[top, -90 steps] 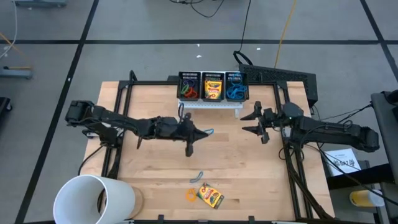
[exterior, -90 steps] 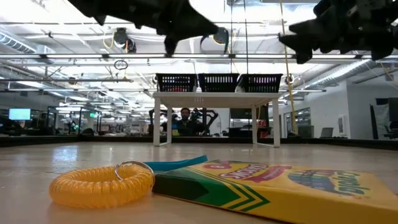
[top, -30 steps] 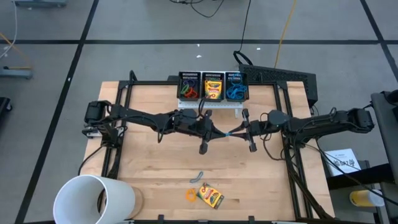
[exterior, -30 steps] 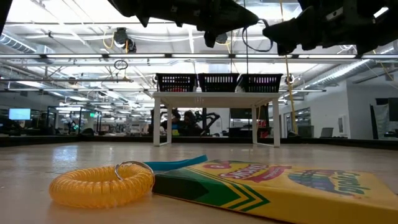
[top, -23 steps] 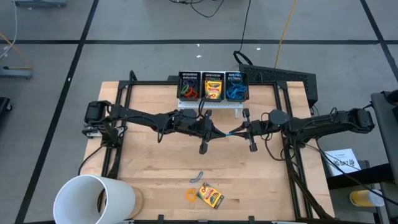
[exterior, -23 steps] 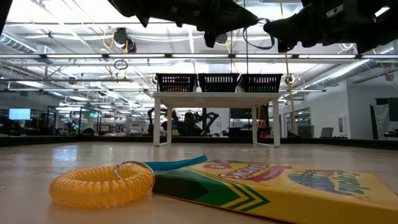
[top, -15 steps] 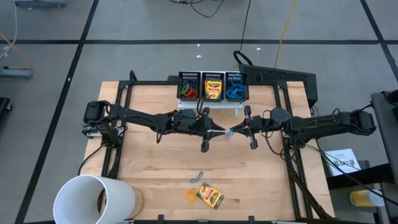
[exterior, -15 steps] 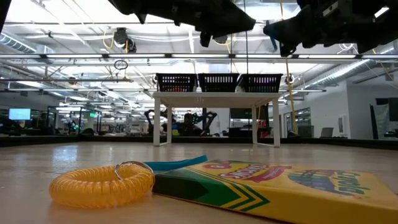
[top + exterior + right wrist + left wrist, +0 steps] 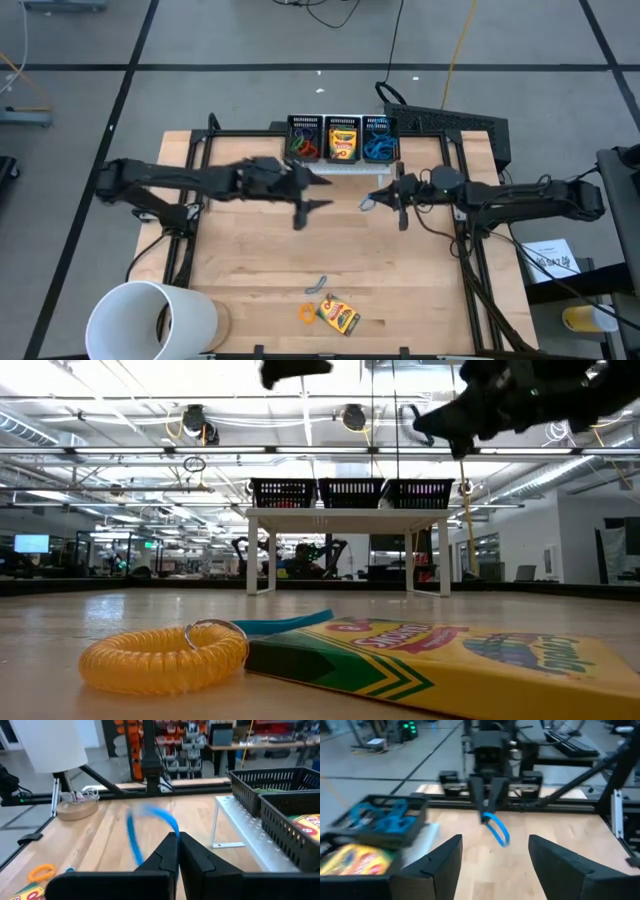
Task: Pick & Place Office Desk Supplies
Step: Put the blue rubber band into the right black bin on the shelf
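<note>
Right gripper (image 9: pixel 178 851): dark fingers pinched together on a thin blue rubber-band loop (image 9: pixel 150 827), which hangs in the air over the bare wood table (image 9: pixel 250 270), near the three black mesh bins (image 9: pixel 343 138) on their white stand. Left gripper (image 9: pixel 492 855): smooth dark fingers spread apart, holding nothing, facing the loop from the other side. A flat yellow-and-green crayon box (image 9: pixel 450 655) lies at the table's near edge, touching an orange coiled band (image 9: pixel 165 655).

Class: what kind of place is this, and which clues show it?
Probably a robotics lab or workshop: a wooden table with mounted arms, cables across the floor, and stocked shelving behind.
</note>
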You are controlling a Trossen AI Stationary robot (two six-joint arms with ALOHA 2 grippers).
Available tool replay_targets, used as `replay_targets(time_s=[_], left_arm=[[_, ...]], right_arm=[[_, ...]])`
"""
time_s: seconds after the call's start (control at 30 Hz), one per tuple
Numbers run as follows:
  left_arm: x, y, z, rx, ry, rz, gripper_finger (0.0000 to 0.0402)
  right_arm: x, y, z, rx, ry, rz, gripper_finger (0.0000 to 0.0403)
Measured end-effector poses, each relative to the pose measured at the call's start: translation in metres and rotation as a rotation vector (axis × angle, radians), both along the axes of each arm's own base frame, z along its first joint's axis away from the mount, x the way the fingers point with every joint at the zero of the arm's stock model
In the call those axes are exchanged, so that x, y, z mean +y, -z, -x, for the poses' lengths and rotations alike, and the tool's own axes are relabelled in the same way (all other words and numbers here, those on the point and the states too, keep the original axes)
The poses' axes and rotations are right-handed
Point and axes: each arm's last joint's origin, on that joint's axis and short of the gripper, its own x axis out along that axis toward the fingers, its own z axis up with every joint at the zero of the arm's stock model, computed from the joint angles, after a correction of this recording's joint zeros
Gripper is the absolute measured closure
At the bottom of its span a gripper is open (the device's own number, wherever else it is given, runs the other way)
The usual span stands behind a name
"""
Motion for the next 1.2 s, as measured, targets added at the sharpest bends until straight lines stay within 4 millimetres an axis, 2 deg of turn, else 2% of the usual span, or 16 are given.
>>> replay_targets(time_s=[0.07,0.2,0.33,0.43,0.53,0.73,0.97,1.2], left_arm=[[0.005,-0.008,0.014,0.015,-0.021,0.010,0.0161],[0.008,-0.001,0.028,0.042,-0.038,0.003,0.0161],[0.013,0.020,0.036,0.057,-0.136,-0.004,0.0160],[0.018,0.045,0.039,0.077,-0.193,0.009,0.0160],[0.022,0.063,0.043,0.088,-0.242,0.053,0.0160],[0.027,0.082,0.048,0.122,-0.296,0.134,0.0160],[0.027,0.084,0.049,0.124,-0.300,0.141,0.0160],[0.027,0.084,0.049,0.121,-0.311,0.138,0.0160]], right_arm=[[-0.003,-0.012,-0.004,0.035,0.009,-0.001,0.0402],[-0.009,-0.039,-0.010,0.080,0.031,0.021,0.0403],[-0.021,-0.058,-0.017,0.117,0.078,0.014,0.0403],[-0.032,-0.068,-0.022,0.159,0.122,0.017,0.0403],[-0.046,-0.071,-0.023,0.219,0.222,0.051,0.0403],[-0.075,-0.072,-0.012,0.289,0.462,0.103,0.0403],[-0.109,-0.061,-0.002,0.348,0.607,0.054,0.0403],[-0.123,-0.053,-0.001,0.380,0.653,0.016,0.0384]])
